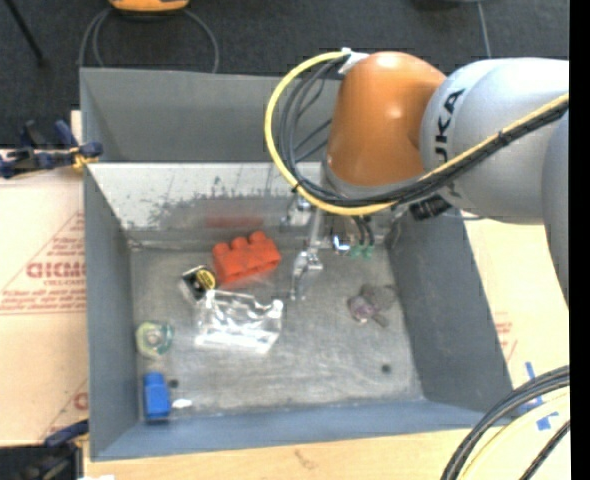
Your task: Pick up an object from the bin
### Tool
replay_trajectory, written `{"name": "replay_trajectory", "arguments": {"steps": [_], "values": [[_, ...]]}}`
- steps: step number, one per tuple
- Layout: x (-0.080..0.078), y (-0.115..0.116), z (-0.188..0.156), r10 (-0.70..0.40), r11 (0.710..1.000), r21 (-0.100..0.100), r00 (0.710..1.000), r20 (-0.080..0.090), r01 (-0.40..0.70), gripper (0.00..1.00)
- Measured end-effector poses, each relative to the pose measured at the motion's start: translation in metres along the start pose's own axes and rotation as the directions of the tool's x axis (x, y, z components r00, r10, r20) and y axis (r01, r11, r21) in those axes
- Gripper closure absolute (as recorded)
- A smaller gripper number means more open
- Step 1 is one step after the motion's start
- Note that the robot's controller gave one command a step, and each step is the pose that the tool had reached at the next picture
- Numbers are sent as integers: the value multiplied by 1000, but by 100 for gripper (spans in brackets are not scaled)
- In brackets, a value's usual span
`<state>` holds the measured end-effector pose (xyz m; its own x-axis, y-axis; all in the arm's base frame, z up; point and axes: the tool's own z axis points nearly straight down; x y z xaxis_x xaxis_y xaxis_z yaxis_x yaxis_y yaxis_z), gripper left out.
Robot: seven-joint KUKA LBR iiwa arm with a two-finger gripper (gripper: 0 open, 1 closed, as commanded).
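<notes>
The arm point(495, 138) is reaching down into the grey bin point(110, 298), and its hand point(315, 263) is hanging low, just beside the right end of the orange toy brick point(245, 258). The orange wrist cover point(380, 118) is blocking much of my sight of it, so I cannot tell how far open the hand is. I am seeing nothing caught in it.

From where I am standing, the pick is looking not yet made. Everything is lying on the bin floor:

- The brick is sitting flat near the back wall.
- A crumpled clear plastic bag point(237, 325) is lying just in front of the brick, with its right corner near the hand's lowest tip.
- A small yellow-and-black piece point(199, 280) is resting against the brick's front left corner.
- A purple-grey lump point(369, 306) is lying well to the brick's right, past the hand.
- A round clear-green cap point(155, 339) is sitting further off, to the brick's front left.
- A blue block point(156, 396) is lying in the front corner beyond that cap.

The brick and the bag are the two things nearest the hand, though I am not able to say which it is going for. Judging by this, closing on something, lifting it and carrying it clear of the bin are all remaining to be done.
</notes>
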<state>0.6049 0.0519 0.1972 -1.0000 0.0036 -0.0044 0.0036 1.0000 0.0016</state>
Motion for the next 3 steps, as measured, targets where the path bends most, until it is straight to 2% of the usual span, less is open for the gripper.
{"name": "replay_trajectory", "arguments": {"steps": [1, 2, 3], "values": [[-34, 24, 75, 121, 993, 0, 993, -3, -121, 0], [-36, 25, 87, 214, 977, 1, 977, 6, -214, 0], [-54, 16, 107, 416, 909, -10, 909, -1, -416, 0]]}}
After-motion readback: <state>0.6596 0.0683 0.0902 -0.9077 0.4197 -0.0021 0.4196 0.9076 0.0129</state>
